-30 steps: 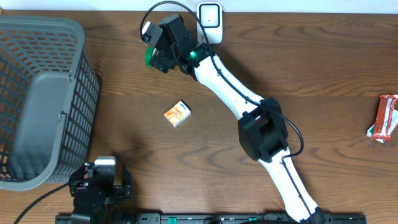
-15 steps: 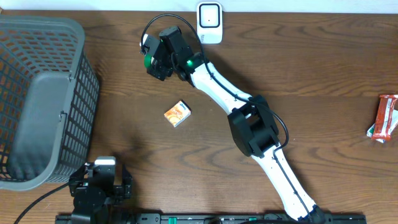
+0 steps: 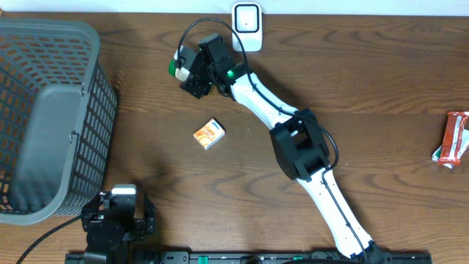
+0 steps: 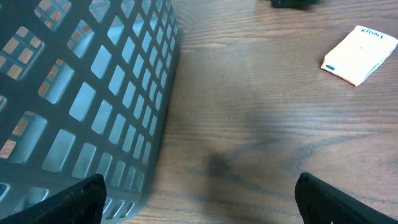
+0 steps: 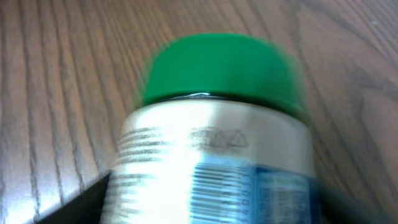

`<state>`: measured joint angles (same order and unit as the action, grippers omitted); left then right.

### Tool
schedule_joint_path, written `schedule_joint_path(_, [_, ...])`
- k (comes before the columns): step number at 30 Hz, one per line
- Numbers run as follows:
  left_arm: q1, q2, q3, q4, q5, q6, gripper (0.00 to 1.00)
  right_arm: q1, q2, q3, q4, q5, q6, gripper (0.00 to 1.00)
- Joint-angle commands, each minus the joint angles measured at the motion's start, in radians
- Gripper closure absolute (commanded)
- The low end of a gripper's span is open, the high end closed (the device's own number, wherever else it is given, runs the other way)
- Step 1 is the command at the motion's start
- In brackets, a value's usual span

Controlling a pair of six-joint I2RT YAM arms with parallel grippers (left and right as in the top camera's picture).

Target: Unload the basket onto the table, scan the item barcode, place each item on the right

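The item is a white-labelled bottle with a green cap (image 3: 175, 68). It lies sideways between the closing fingers of my right gripper (image 3: 187, 67), just left of and in front of the white scanner (image 3: 247, 16) at the table's back edge. In the right wrist view the bottle (image 5: 217, 155) fills the frame, cap (image 5: 221, 68) pointing away. A barcode (image 5: 221, 190) faces the camera, and a dark finger (image 5: 81, 205) shows beside it. My left gripper (image 3: 117, 216) rests open at the front left; its fingertips (image 4: 74, 199) stand wide apart over bare wood.
A grey mesh basket (image 3: 44, 110) takes up the left side, and its wall (image 4: 81, 93) is close to the left gripper. A small orange box (image 3: 209, 133) lies mid-table, also seen as a pale box (image 4: 359, 55). A snack packet (image 3: 454, 139) lies at the right edge.
The right wrist has dropped and turned down onto the bottle and is closing on it, so more of the white label now shows from above. The left arm has not moved.
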<state>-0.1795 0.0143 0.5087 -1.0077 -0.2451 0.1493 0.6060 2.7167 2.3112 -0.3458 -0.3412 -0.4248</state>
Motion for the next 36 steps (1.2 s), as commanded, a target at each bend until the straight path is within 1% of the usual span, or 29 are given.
schedule_joint_path(1, [0.004, -0.003, 0.002, -0.001, -0.002, -0.013, 0.05, -0.002, 0.010, 0.006, 0.001, -0.023, 0.010, 0.44])
schedule_joint_path(7, [0.004, -0.003, 0.002, -0.001, -0.002, -0.013, 0.05, -0.003, 0.010, 0.028, -0.027, 0.026, 0.028, 0.44])
schedule_joint_path(11, [0.004, -0.003, 0.002, -0.001, -0.002, -0.013, 0.05, -0.004, 0.004, 0.086, -0.140, 0.027, 0.027, 0.45])
schedule_joint_path(14, [0.004, -0.003, 0.002, -0.001, -0.002, -0.013, 0.05, -0.018, -0.029, 0.150, -0.310, 0.047, 0.027, 0.44])
schedule_joint_path(15, [0.004, -0.003, 0.002, -0.001, -0.002, -0.013, 0.05, -0.026, -0.047, 0.177, -0.416, 0.092, 0.028, 0.43])
schedule_joint_path(19, [0.004, -0.003, 0.002, -0.001, -0.002, -0.013, 0.05, -0.043, -0.068, 0.222, -0.640, 0.178, 0.048, 0.49])
schedule_joint_path(22, [0.004, -0.003, 0.002, -0.001, -0.002, -0.013, 0.05, -0.071, -0.074, 0.227, -0.812, 0.244, 0.126, 0.55])
schedule_joint_path(25, [0.004, -0.003, 0.002, -0.001, -0.002, -0.013, 0.05, -0.106, -0.074, 0.223, -0.968, 0.228, 0.224, 0.58])
schedule_joint_path(27, [0.004, -0.003, 0.002, -0.001, -0.002, -0.013, 0.05, -0.121, -0.074, 0.220, -1.054, 0.220, 0.261, 0.57])
schedule_joint_path(28, [0.004, -0.003, 0.002, -0.001, -0.002, -0.013, 0.05, -0.124, -0.074, 0.220, -1.102, 0.219, 0.275, 0.53])
schedule_joint_path(29, [0.004, -0.003, 0.002, -0.001, -0.002, -0.013, 0.05, -0.125, -0.074, 0.220, -1.129, 0.220, 0.282, 0.53])
schedule_joint_path(31, [0.004, -0.003, 0.002, -0.001, -0.002, -0.013, 0.05, -0.126, -0.074, 0.220, -1.210, 0.220, 0.299, 0.48])
schedule_joint_path(32, [0.004, -0.003, 0.002, -0.001, -0.002, -0.013, 0.05, -0.124, -0.074, 0.220, -1.273, 0.220, 0.316, 0.48])
schedule_joint_path(35, [0.004, -0.003, 0.002, -0.001, -0.002, -0.013, 0.05, -0.117, -0.074, 0.220, -1.355, 0.220, 0.341, 0.49])
schedule_joint_path(36, [0.004, -0.003, 0.002, -0.001, -0.002, -0.013, 0.05, -0.113, -0.074, 0.213, -1.356, 0.220, 0.362, 0.50])
